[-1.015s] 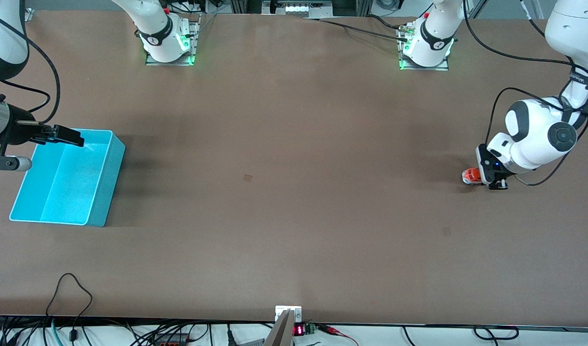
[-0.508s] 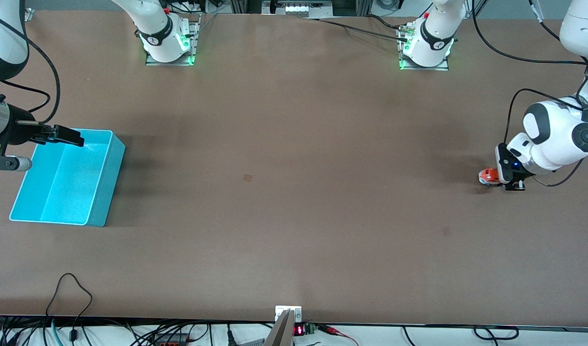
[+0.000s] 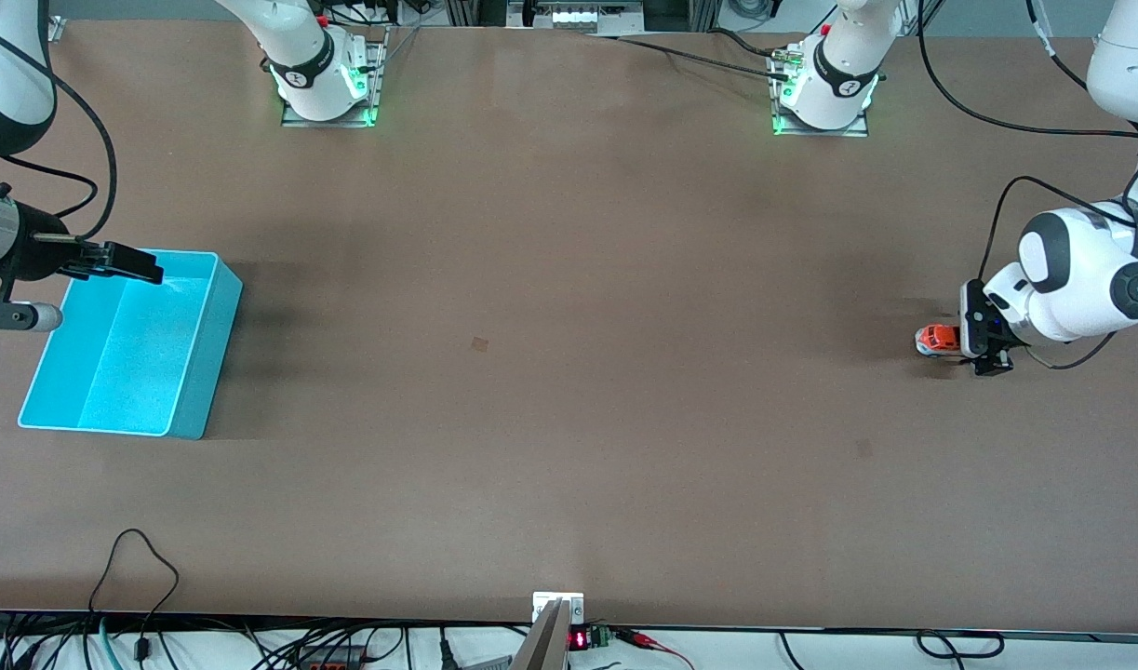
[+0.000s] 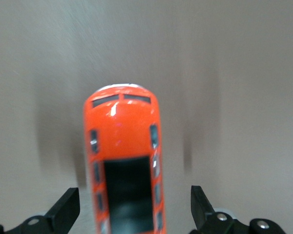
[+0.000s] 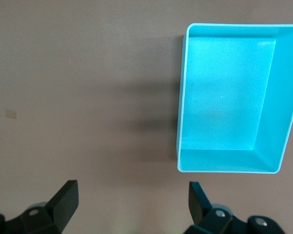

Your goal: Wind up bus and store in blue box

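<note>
Orange bus (image 3: 937, 339) on brown desk (image 3: 569, 372) at left arm's end, on its wheels, dark roof panel up, nose pointing toward right arm's end. Sits between fingers of left gripper (image 3: 989, 363), low at desk level. Left wrist view: bus (image 4: 124, 165) centred between the two black fingertips (image 4: 66, 209), clear gap on each side — jaws spread wide, not pinching bus, nothing held. Slight blur on bus and desk in that view.

Turquoise box (image 3: 131, 344) at right arm's end of desk, well apart from bus, roughly level with it in nearness to front camera. Open top, thin walls, lighter rim. Inside bare in right wrist view (image 5: 229, 97).

Right gripper (image 3: 113, 261) up in the air over the box corner nearest the bases, arm waiting. Right wrist view: both fingertips (image 5: 63, 200) wide apart — jaws fully open, holding nothing.

Small dark mark (image 3: 479, 344) on desk near middle, between box and bus. Both bases lit green (image 3: 345, 88) along top edge of desk. Cables (image 3: 140, 568) plus small red display (image 3: 578, 640) along desk edge nearest front camera.
</note>
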You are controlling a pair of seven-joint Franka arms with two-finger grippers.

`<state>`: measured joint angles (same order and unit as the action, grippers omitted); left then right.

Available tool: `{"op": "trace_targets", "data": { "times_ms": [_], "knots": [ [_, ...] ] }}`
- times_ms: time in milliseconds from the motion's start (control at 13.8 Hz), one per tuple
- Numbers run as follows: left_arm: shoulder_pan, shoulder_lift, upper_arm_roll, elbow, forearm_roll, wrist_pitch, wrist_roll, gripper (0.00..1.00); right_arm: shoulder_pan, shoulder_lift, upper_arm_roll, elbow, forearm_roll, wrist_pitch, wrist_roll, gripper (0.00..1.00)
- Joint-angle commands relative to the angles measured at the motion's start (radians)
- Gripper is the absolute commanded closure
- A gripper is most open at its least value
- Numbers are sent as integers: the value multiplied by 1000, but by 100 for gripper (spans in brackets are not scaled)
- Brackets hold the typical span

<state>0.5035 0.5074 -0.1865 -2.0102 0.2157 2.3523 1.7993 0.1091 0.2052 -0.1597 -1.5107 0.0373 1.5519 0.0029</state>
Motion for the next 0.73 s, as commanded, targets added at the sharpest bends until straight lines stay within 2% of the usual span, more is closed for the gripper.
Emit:
{"op": "trace_targets", "data": {
  "times_ms": [0,145,290,435,653],
  "knots": [
    [-54,-98,-7,25,16,-134,8,0,-3,-6,-1,-2,16,-9,-1,0],
    [-78,-144,-11,25,11,-194,6,0,-3,-4,-1,-3,16,-7,-1,0],
    [-85,-164,-48,60,7,-249,8,0,-3,-4,-3,-2,16,-9,-1,0],
    [-91,-168,-74,109,-2,-254,5,0,-3,-4,-3,-2,16,-9,-1,0],
    [-146,-168,-77,163,-94,-251,-3,0,-3,-4,-3,-3,16,-9,-1,0]
  ]
}}
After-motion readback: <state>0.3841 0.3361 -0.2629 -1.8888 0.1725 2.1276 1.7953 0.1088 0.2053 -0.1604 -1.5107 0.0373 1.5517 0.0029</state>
